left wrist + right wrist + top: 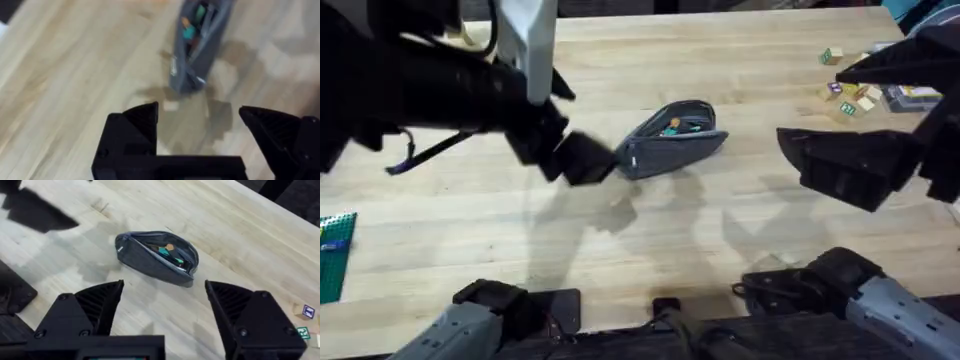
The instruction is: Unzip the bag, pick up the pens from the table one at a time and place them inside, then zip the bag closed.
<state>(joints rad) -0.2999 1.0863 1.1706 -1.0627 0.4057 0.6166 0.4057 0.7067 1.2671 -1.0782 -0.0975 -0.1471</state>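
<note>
The grey bag [672, 138] lies at the middle of the table [720, 250] with its zipper open. Teal and orange items show inside it, also in the left wrist view of the bag [197, 55] and the right wrist view of the bag [150, 260]. I cannot tell whether these are the pens; no other pens are in view. My left gripper [595, 160] hovers just off the bag's left end, open [197, 125] and holding nothing. My right gripper [792, 158] hangs to the bag's right, a good gap away, also open [165, 300] and holding nothing.
Small lettered blocks [850, 95] lie scattered at the far right, two also in the right wrist view [305, 312]. A green board [335, 255] sits at the left edge. Bare wood runs in front of the bag, and the arm bases stand along the near edge.
</note>
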